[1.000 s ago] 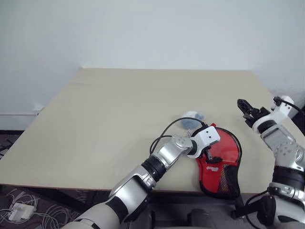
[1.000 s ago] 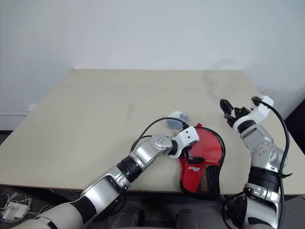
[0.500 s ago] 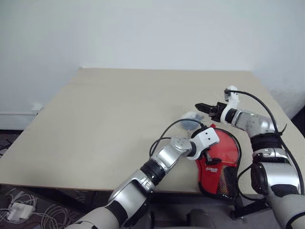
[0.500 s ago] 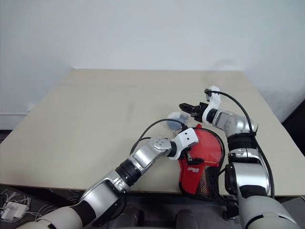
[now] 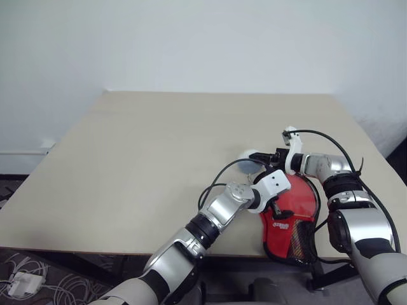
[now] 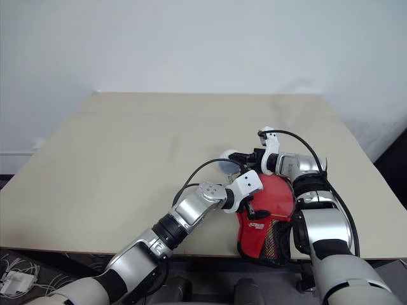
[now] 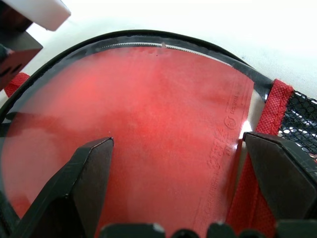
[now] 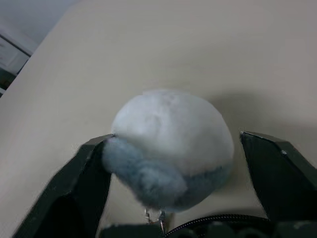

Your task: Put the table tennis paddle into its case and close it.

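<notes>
The red case lies near the table's front right edge, its black mesh pocket toward me. My left gripper hovers open over its round part. The left wrist view shows a smooth red face with pressed lettering inside the case's black zip rim; it looks like the table tennis paddle's rubber, but I cannot tell for sure. No handle is in sight. A fluffy white and grey ball sits at the case's far edge. My right gripper is open, one finger on each side of the ball.
The beige table stretches wide to the left and far side. A black cable loops from my left arm over the table beside the ball. The case lies close to the table's front edge.
My right arm has swung in from the table's right side, leftward and down, to the fluffy ball. My left gripper has stayed over the case.
</notes>
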Robot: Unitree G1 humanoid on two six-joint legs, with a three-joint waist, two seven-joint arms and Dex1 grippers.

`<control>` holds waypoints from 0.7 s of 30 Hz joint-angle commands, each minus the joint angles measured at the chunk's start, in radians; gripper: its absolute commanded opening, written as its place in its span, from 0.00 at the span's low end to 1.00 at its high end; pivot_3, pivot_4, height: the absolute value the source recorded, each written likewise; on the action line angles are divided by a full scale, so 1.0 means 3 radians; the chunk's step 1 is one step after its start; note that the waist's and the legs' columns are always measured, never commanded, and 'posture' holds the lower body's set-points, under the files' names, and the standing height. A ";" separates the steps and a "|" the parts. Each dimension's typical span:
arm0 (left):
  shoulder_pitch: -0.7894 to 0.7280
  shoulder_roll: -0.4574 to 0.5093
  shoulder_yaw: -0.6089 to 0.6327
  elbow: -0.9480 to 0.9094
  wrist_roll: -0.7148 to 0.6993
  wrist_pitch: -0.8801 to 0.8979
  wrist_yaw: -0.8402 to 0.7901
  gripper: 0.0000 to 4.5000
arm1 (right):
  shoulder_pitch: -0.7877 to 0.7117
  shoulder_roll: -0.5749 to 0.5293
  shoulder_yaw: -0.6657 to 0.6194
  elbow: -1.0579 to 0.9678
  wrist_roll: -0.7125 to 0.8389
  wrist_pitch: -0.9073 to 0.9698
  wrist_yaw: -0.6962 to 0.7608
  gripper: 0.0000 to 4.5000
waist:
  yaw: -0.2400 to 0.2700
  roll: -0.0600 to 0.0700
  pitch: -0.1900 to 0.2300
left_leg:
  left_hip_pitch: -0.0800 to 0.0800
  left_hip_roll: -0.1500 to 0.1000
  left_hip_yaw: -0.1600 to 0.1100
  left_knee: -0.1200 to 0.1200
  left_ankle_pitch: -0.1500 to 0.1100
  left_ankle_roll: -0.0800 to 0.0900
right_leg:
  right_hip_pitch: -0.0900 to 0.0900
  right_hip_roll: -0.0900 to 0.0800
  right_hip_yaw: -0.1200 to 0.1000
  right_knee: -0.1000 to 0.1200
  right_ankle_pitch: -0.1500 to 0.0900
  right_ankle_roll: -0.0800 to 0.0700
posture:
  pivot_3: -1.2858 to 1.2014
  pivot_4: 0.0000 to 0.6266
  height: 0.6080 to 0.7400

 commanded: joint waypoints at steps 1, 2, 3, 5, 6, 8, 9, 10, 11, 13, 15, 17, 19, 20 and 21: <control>0.0140 0.0134 -0.0169 0.0275 0.0221 0.0285 -0.0031 1.00 | -0.0152 0.0032 -0.0099 -0.0026 -0.0015 -0.0057 -0.0060 0.65 | -0.0001 0.0000 0.0000 | 0.0000 0.0000 0.0000 0.0000 0.0000 0.0000 | 0.0000 0.0000 0.0000 0.0000 0.0000 0.0000 | 0.52 0.00 1.00; 0.0136 0.0137 -0.0172 0.0275 0.0225 0.0292 -0.0033 1.00 | -0.0145 0.0036 -0.0097 -0.0049 -0.0016 -0.0022 -0.0046 0.56 | 0.0000 0.0000 0.0000 | 0.0000 0.0000 0.0000 0.0000 0.0000 0.0001 | 0.0000 0.0000 0.0000 0.0000 0.0000 0.0000 | 0.52 0.00 1.00; 0.0135 0.0141 -0.0174 0.0274 0.0227 0.0296 -0.0035 1.00 | -0.0139 0.0039 -0.0100 -0.0071 -0.0012 0.0006 -0.0032 0.48 | 0.0000 0.0000 0.0000 | 0.0000 0.0000 -0.0001 0.0000 0.0001 0.0001 | 0.0000 0.0001 0.0000 0.0000 0.0000 0.0000 | 0.52 0.00 1.00; 0.0132 0.0146 -0.0175 0.0274 0.0230 0.0306 -0.0035 1.00 | -0.0126 0.0041 -0.0113 -0.0126 0.0001 0.0042 -0.0026 0.34 | -0.0001 0.0000 0.0000 | 0.0000 0.0000 -0.0001 0.0000 0.0001 0.0001 | 0.0001 0.0001 0.0000 0.0000 0.0000 0.0000 | 0.52 0.00 1.00; 0.0131 0.0146 -0.0174 0.0277 0.0231 0.0313 -0.0034 1.00 | -0.0122 0.0040 -0.0116 -0.0144 0.0003 0.0052 -0.0027 0.27 | -0.0001 0.0000 0.0000 | 0.0000 0.0000 -0.0001 0.0000 0.0001 0.0001 | 0.0001 0.0001 0.0000 0.0000 0.0000 0.0000 | 0.52 0.00 1.00; 0.0130 0.0144 -0.0177 0.0278 0.0230 0.0333 -0.0037 1.00 | -0.0120 0.0040 -0.0129 -0.0164 0.0014 0.0081 -0.0031 0.14 | -0.0001 0.0000 0.0000 | 0.0000 0.0000 -0.0001 0.0000 0.0001 0.0001 | 0.0000 0.0001 0.0000 0.0001 0.0000 0.0000 | 0.52 0.00 1.00; 0.0130 0.0142 -0.0182 0.0281 0.0230 0.0344 -0.0041 1.00 | -0.0123 0.0043 -0.0146 -0.0171 0.0026 0.0100 -0.0042 0.08 | -0.0002 0.0000 0.0000 | 0.0001 0.0000 -0.0001 0.0000 0.0001 0.0001 | 0.0001 0.0001 0.0000 0.0001 0.0000 0.0000 | 0.52 0.00 1.00; 0.0131 0.0140 -0.0189 0.0281 0.0230 0.0352 -0.0048 1.00 | -0.0137 0.0067 -0.0225 -0.0184 0.0046 -0.0013 -0.0174 0.01 | -0.0002 0.0000 0.0000 | 0.0001 0.0000 -0.0001 0.0000 0.0001 0.0001 | 0.0001 0.0001 0.0000 0.0001 0.0000 0.0000 | 0.52 0.00 1.00; 0.0131 0.0138 -0.0197 0.0283 0.0231 0.0366 -0.0055 1.00 | -0.0166 0.0096 -0.0336 -0.0202 0.0091 -0.0136 -0.0308 0.00 | -0.0002 0.0000 0.0000 | 0.0001 0.0000 -0.0002 0.0000 0.0001 0.0001 | 0.0001 0.0001 0.0000 0.0001 0.0000 0.0000 | 0.52 0.00 1.00; 0.0134 0.0136 -0.0205 0.0284 0.0235 0.0391 -0.0061 1.00 | -0.0235 0.0151 -0.0543 -0.0220 0.0159 -0.0342 -0.0582 0.00 | -0.0003 0.0000 0.0000 | 0.0001 0.0001 -0.0002 0.0000 0.0001 0.0001 | 0.0000 0.0002 0.0000 0.0001 0.0000 0.0000 | 0.52 0.00 1.00; 0.0137 0.0134 -0.0207 0.0286 0.0238 0.0406 -0.0063 1.00 | -0.0281 0.0184 -0.0652 -0.0194 0.0167 -0.0434 -0.0755 0.00 | -0.0003 0.0000 0.0000 | 0.0001 0.0001 -0.0002 -0.0001 0.0001 0.0001 | 0.0001 0.0002 0.0000 0.0001 0.0000 0.0000 | 0.52 0.00 1.00; 0.0136 0.0131 -0.0203 0.0289 0.0234 0.0419 -0.0067 1.00 | -0.0325 0.0219 -0.0696 -0.0116 0.0083 -0.0645 -0.1015 0.00 | -0.0004 0.0000 0.0000 | 0.0001 0.0001 -0.0002 -0.0001 0.0001 0.0001 | 0.0001 0.0002 0.0000 0.0001 0.0000 0.0000 | 0.52 0.00 1.00; 0.0134 0.0125 -0.0201 0.0291 0.0233 0.0427 -0.0067 1.00 | -0.0321 0.0248 -0.0658 -0.0065 -0.0036 -0.0877 -0.1206 0.00 | -0.0004 0.0000 0.0000 | 0.0002 0.0001 -0.0002 -0.0001 0.0001 0.0002 | 0.0001 0.0002 0.0000 0.0001 0.0000 0.0000 | 0.52 0.00 1.00; 0.0133 0.0125 -0.0201 0.0290 0.0234 0.0428 -0.0069 1.00 | -0.0316 0.0258 -0.0665 -0.0036 -0.0049 -0.0949 -0.1267 0.00 | -0.0006 0.0000 0.0000 | 0.0002 0.0001 -0.0002 -0.0001 0.0001 0.0001 | 0.0002 0.0002 0.0000 0.0001 0.0000 0.0000 | 0.52 0.00 1.00; 0.0132 0.0126 -0.0203 0.0290 0.0234 0.0431 -0.0072 1.00 | -0.0309 0.0259 -0.0682 -0.0002 -0.0053 -0.1010 -0.1326 0.00 | -0.0008 0.0000 0.0000 | 0.0003 0.0001 -0.0002 -0.0001 0.0001 0.0001 | 0.0002 0.0002 0.0000 0.0000 0.0000 0.0000 | 0.52 0.00 1.00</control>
